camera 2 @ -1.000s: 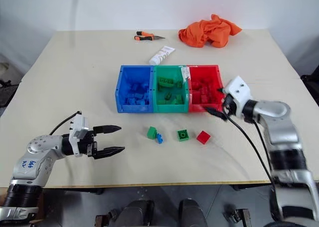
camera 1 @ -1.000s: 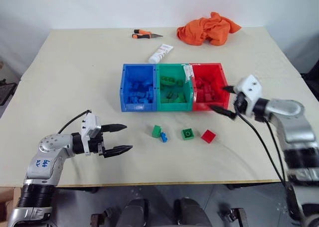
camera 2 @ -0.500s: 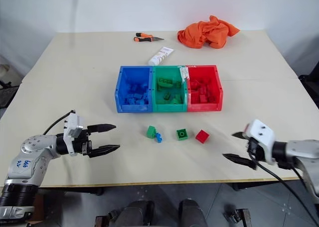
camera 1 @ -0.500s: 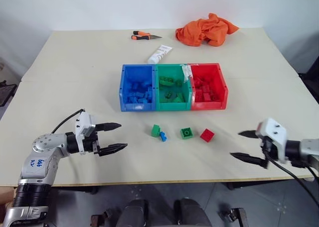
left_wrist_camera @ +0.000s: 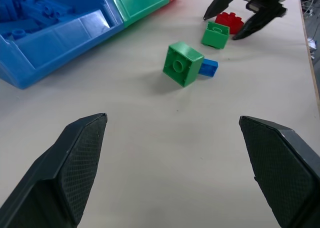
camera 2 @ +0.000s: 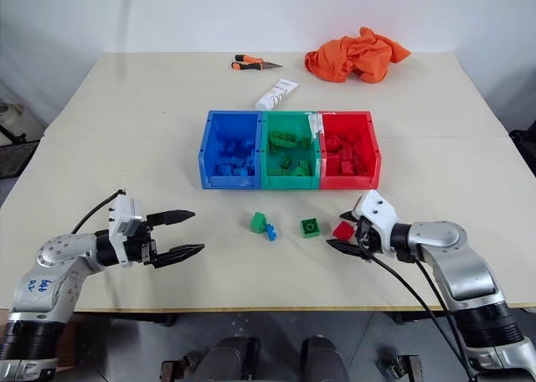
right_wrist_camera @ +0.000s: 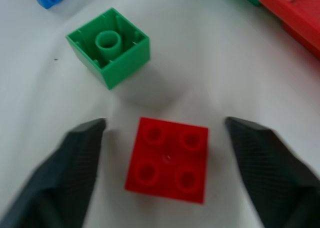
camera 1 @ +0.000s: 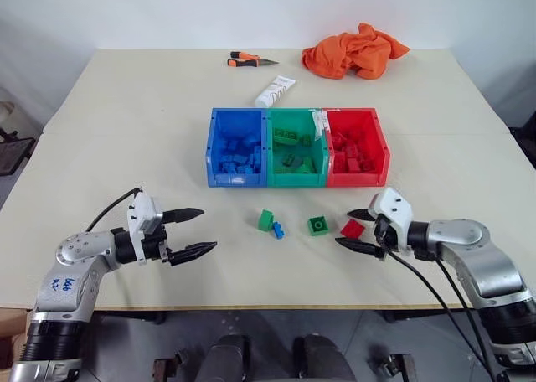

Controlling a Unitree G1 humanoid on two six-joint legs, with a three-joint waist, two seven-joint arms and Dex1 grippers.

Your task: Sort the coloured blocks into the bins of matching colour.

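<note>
The red block (camera 1: pixel 353 228) lies studs up on the table in front of the red bin (camera 1: pixel 358 179). My right gripper (camera 1: pixel 345 229) is low at the table and open, one finger on each side of the red block (right_wrist_camera: pixel 167 158), with small gaps to it. Left of it lie a green block (camera 1: pixel 316 224), another green block (camera 1: pixel 265 219) and a small blue block (camera 1: pixel 277 229). The green bin (camera 1: pixel 295 178) and blue bin (camera 1: pixel 235 179) adjoin the red one, and each holds several blocks. My left gripper (camera 1: pixel 208 229) hovers open and empty at the front left.
An orange cloth (camera 1: pixel 356 49), orange-handled pliers (camera 1: pixel 249 60) and a white tube (camera 1: pixel 275 90) lie behind the bins. The table's front edge runs just below both grippers.
My right gripper came away from the red bin's side, dropped toward the table's front edge, then moved left to straddle the red block, its fingers narrower. The left gripper stayed put.
</note>
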